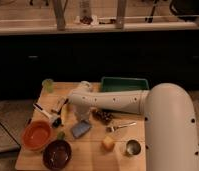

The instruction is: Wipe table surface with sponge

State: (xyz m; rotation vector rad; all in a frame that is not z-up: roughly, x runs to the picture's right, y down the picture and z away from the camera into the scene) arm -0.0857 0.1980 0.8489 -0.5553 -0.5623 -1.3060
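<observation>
The table surface (88, 157) is a light tan wooden square top with board seams. The sponge (80, 129) is a small flat blue-grey pad lying near the middle of the table, right of the orange bowl. My white arm (113, 100) reaches in from the right across the table. The gripper (83, 115) hangs down from its end, just above the far edge of the sponge. I cannot tell whether it touches the sponge.
An orange bowl (37, 135) and a dark brown bowl (57, 154) stand at the front left. A yellow block (108, 143) and a metal cup (133, 147) stand at the front right. A green tray (124, 83) is at the back right, a green cup (48, 85) at the back left. A brush (45, 112) lies left of the gripper and a metal utensil (120, 126) to its right.
</observation>
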